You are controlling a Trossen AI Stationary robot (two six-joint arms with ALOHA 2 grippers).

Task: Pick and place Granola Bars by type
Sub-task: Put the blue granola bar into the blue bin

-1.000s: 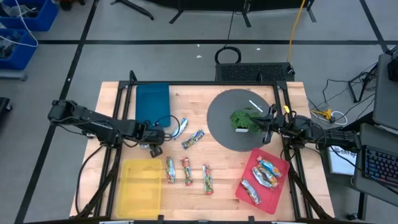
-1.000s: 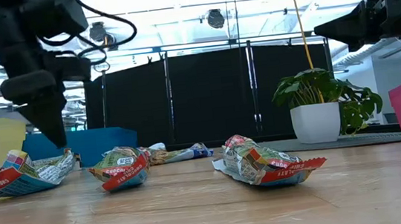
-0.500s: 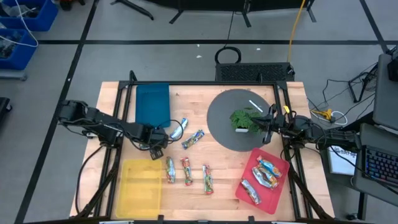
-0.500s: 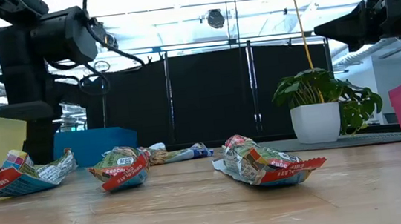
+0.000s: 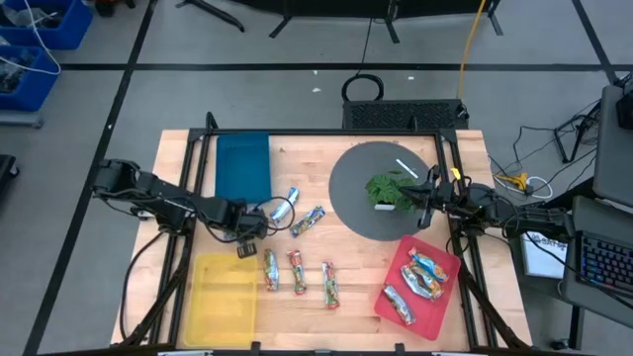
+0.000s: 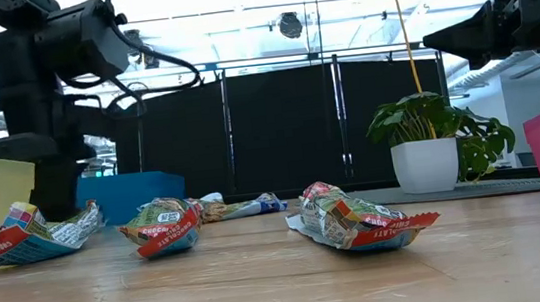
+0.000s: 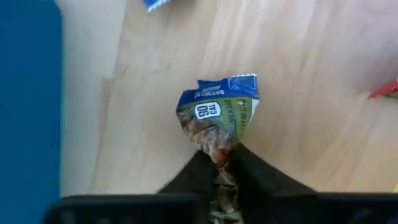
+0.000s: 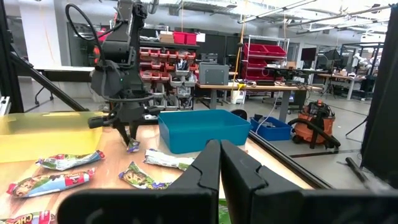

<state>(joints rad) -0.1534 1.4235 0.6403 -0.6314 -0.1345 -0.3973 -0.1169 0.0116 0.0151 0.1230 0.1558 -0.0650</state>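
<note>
My left gripper [image 5: 259, 220] is shut on a silver-blue granola bar [image 5: 283, 205] on the wood between the blue tray [image 5: 242, 163] and a second silver-blue bar [image 5: 309, 220]. The left wrist view shows the held bar [image 7: 217, 112] sticking out past the fingers. Three red-green bars [image 5: 297, 272] lie flat in a row near the yellow tray [image 5: 225, 297]. Three more bars [image 5: 415, 282] lie in the red tray [image 5: 443, 259]. My right gripper [image 5: 425, 198] is shut and hovers over the grey disc's [image 5: 356, 213] right side, touching nothing. My left gripper pinches the silver-blue bar around its middle between its two fingers [image 7: 252, 177]. The fingers come almost straight down onto the bar. The blue-printed free end [image 7: 221, 87] points away toward the right. Whether that end rests on the wood I cannot tell.
A potted green plant [image 5: 391, 188] stands on the grey disc. Black frame rails [image 5: 203, 148] run along both sides of the table. Bare wood lies along the near edge between the yellow and red trays. Shelves and benches fill the room behind.
My left gripper has come down low over the wood. The bar has hardly shifted. My right arm has kept still.
</note>
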